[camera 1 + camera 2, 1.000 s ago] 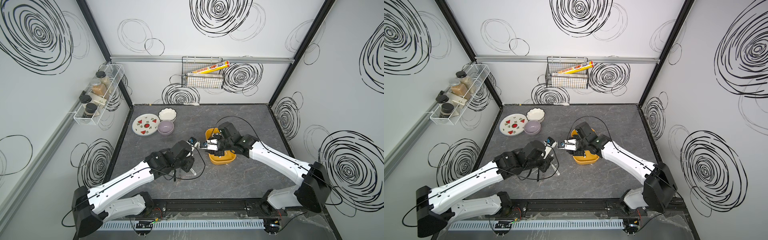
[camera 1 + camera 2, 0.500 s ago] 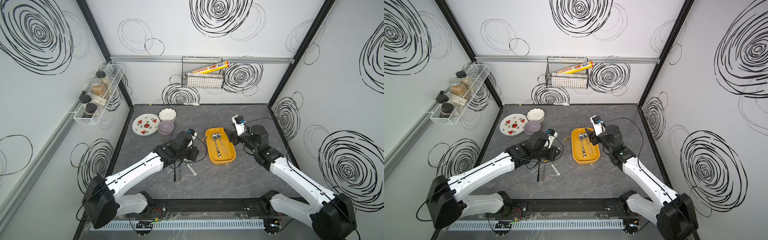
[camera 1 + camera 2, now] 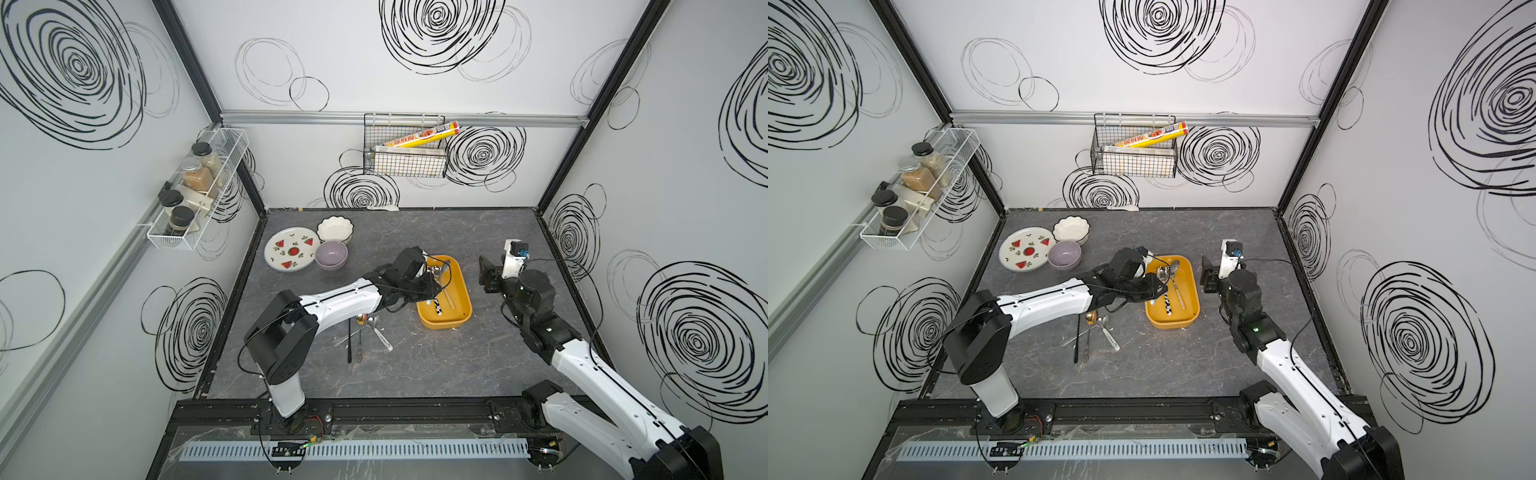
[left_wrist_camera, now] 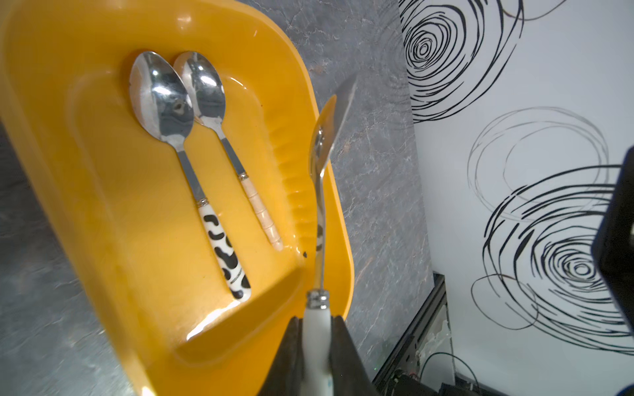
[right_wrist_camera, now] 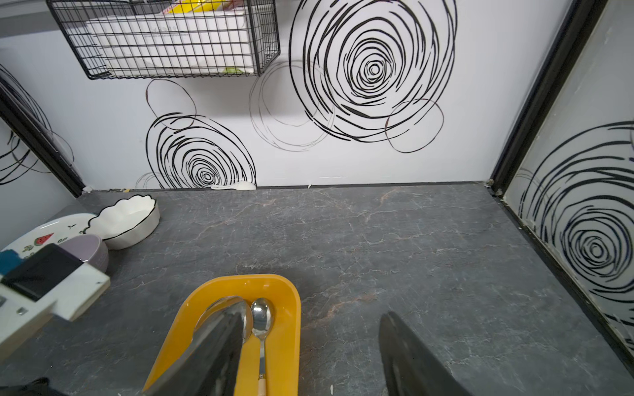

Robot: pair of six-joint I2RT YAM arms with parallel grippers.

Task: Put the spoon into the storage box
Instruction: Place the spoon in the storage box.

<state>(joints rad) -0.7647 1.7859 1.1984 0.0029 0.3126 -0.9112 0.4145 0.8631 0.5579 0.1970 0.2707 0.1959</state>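
Currently: spoon [image 4: 320,192], likely stiff, light, slick; left gripper [image 4: 315,343] pinches its white handle over storage box [image 4: 103,171]; right gripper [image 5: 308,356] spread, empty.

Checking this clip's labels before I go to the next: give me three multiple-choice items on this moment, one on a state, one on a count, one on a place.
1. At the storage box, the left gripper is: A) open and empty B) shut on a white-handled spoon C) shut on a cup
2. Spoons lying flat in the box: A) none B) four C) two
3. The right gripper is: A) beside the box, clear of it B) down inside the box C) clamped on the box's rim

B: the left wrist view shows it pinching the white handle.
C: a black-and-white-handled spoon and a beige-handled spoon lie side by side on its floor.
A: in a top view, table shows between it and the box.
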